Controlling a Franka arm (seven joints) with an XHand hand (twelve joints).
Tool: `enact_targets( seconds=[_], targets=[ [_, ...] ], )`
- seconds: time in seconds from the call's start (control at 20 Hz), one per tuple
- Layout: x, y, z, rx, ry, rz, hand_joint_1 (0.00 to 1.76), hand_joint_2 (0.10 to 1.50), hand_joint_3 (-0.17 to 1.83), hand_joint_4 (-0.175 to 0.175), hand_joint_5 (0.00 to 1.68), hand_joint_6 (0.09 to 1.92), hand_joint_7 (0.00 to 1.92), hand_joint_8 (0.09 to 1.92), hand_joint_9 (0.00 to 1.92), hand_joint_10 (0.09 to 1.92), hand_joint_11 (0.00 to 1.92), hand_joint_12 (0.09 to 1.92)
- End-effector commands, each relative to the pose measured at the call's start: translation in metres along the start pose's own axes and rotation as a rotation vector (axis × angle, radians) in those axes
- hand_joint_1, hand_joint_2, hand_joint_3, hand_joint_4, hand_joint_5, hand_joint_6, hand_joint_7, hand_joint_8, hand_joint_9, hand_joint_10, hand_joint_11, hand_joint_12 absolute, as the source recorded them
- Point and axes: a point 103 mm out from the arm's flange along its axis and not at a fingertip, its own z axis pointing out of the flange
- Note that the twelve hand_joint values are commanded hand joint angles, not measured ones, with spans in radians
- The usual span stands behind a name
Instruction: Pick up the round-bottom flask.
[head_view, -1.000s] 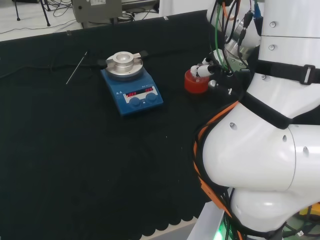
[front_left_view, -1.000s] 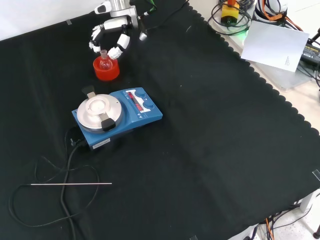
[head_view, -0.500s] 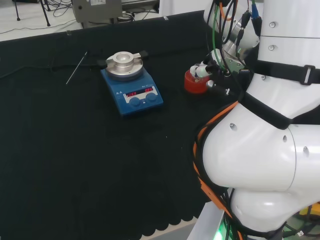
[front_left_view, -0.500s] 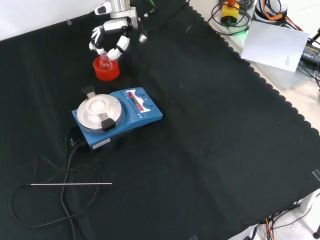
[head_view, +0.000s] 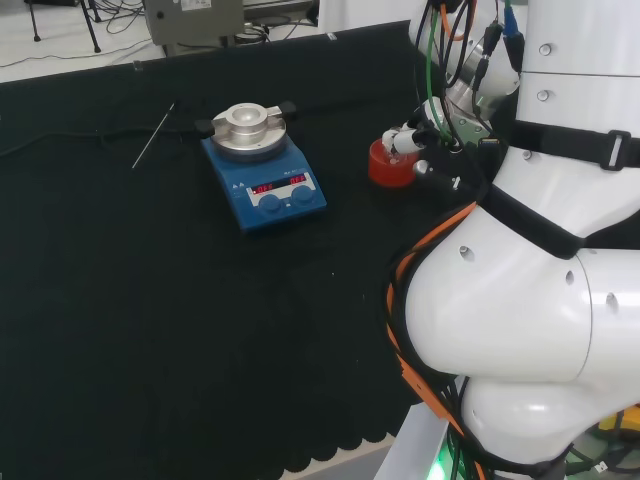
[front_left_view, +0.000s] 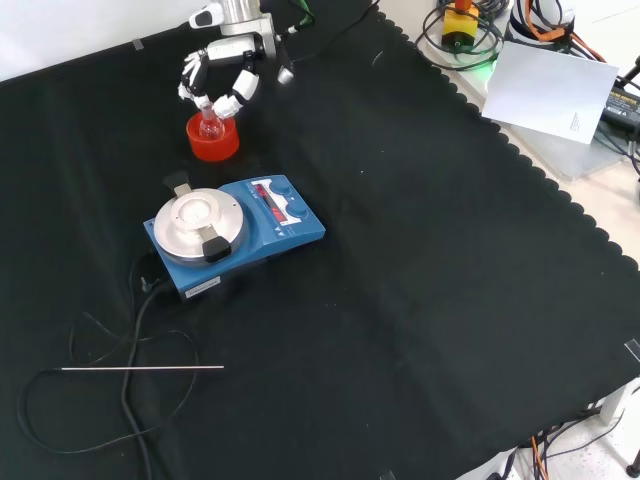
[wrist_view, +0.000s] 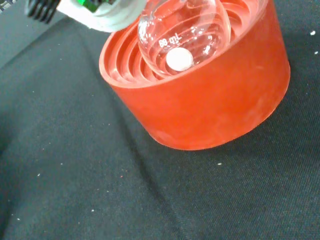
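A small clear round-bottom flask (front_left_view: 209, 124) sits in a red ribbed stand (front_left_view: 214, 143) near the far edge of the cloth in the front view. The hand (front_left_view: 222, 78) comes down over it, its curled fingers (front_left_view: 231, 103) closed in on both sides of the flask's neck. In the head view the hand (head_view: 412, 139) covers the top of the stand (head_view: 388, 168). The wrist view shows the flask's bulb (wrist_view: 184, 31) resting in the stand (wrist_view: 215, 100), with a small white disc inside the glass.
A blue hotplate stirrer (front_left_view: 236, 229) with a round silver top stands in front of the stand in the front view. Its black cable (front_left_view: 132, 320) and a thin metal rod (front_left_view: 140, 368) lie nearer the camera. The arm's white links (head_view: 540, 300) stand at the head view's right.
The hand has stayed over the flask and its fingers have drawn in round the neck. The flask still rests in the stand.
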Motion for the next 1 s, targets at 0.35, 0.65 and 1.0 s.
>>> enact_targets(
  seconds=[0.35, 0.65, 1.0],
  targets=[
    [0.0049, 0.0027, 0.0017, 0.002, -0.006, -0.006, 0.86, 0.70, 0.56, -0.063, 0.80, 0.82, 0.49, 0.66, 0.66, 0.62, 0.20, 1.35],
    [0.0059, 0.0027, 0.0026, -0.016, -0.016, -0.006, 0.86, 0.70, 0.57, -0.055, 0.84, 0.82, 0.49, 0.66, 0.66, 0.63, 0.22, 1.35],
    [0.0111, -0.0009, -0.0012, -0.100, -0.059, -0.008, 1.06, 0.84, 0.43, 0.172, 1.11, 0.86, 0.62, 0.61, 0.78, 0.56, 0.39, 1.29]
  ],
)
